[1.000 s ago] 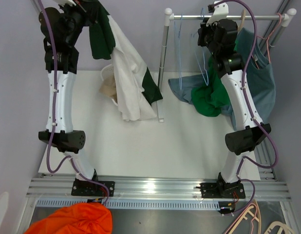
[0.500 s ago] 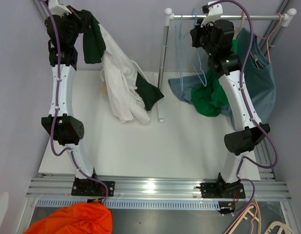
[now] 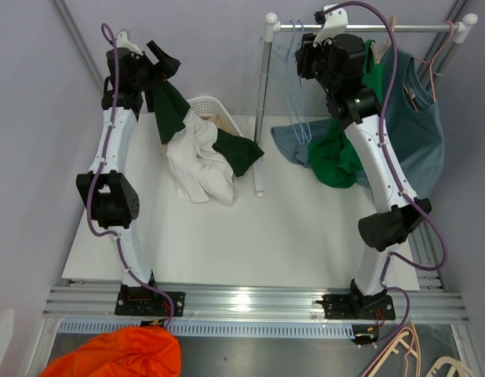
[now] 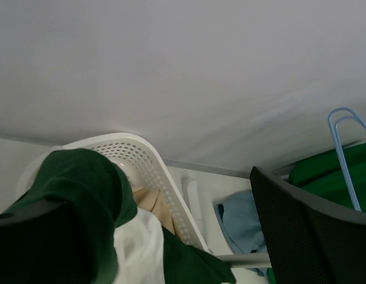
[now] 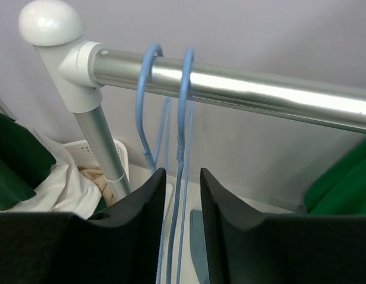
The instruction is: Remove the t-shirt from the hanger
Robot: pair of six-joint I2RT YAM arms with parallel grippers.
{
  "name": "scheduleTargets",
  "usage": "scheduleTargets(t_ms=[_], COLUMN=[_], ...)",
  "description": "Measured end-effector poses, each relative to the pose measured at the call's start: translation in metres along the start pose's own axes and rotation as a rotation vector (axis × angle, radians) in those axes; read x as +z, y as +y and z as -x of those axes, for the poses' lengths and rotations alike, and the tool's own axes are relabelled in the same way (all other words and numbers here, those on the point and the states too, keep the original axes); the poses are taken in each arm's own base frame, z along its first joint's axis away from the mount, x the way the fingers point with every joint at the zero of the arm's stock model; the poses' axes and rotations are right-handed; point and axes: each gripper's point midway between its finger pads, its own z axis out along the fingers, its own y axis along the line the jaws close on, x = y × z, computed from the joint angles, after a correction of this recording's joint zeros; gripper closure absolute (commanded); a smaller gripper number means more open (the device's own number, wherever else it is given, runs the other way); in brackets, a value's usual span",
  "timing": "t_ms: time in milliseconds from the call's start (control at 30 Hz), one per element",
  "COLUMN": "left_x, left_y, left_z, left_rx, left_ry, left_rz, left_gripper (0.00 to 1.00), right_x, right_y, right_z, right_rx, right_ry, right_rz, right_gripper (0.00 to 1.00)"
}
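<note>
The white and dark-green t-shirt (image 3: 197, 161) lies heaped on the table against the white basket (image 3: 205, 104). One green sleeve (image 4: 82, 183) still drapes over a finger of my left gripper (image 3: 165, 61), whose jaws stand wide open high at the back left. In the left wrist view the left gripper (image 4: 183, 195) holds nothing between its fingers. My right gripper (image 3: 300, 56) is up at the rail (image 5: 242, 87). In the right wrist view the right gripper (image 5: 181, 173) is open a little, with a bare blue hanger (image 5: 184, 118) hanging in the gap.
A second blue hanger (image 5: 144, 112) hangs beside the first. A green garment (image 3: 340, 157) and a teal top (image 3: 421, 133) hang on the rack at right, and a blue-grey cloth (image 3: 288, 145) lies below. The rack post (image 3: 264, 94) stands mid-table. An orange cloth (image 3: 121, 357) lies below the front edge.
My left gripper has opened and swung back and lower, and the t-shirt has dropped into a heap by the basket. My right gripper shifted left along the rail and opened around the blue hanger.
</note>
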Motion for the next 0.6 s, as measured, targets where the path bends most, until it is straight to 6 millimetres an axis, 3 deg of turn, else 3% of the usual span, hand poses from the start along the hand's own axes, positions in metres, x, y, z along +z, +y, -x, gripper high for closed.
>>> scheduleTargets(t_ms=[133, 300, 400, 600], left_x=[0.000, -0.013, -0.038, -0.094], left_y=[-0.008, -0.032, -0.053, -0.111], left_z=[-0.009, 0.014, 0.040, 0.087], left_rx=[0.017, 0.064, 0.085, 0.140], left_ry=[0.026, -0.012, -0.065, -0.189], left_rz=[-0.006, -0.032, -0.048, -0.141], left_gripper=[0.01, 0.00, 0.01, 0.01], right_x=[0.000, -0.006, -0.015, -0.048], right_y=[-0.007, -0.023, -0.035, -0.080], right_z=[0.000, 0.001, 0.005, 0.027], right_rx=[-0.002, -0.006, -0.006, 0.007], right_ry=[-0.001, 0.009, 0.017, 0.001], right_rz=[-0.040, -0.109, -0.141, -0.256], right_gripper=[0.63, 0.61, 0.61, 0.61])
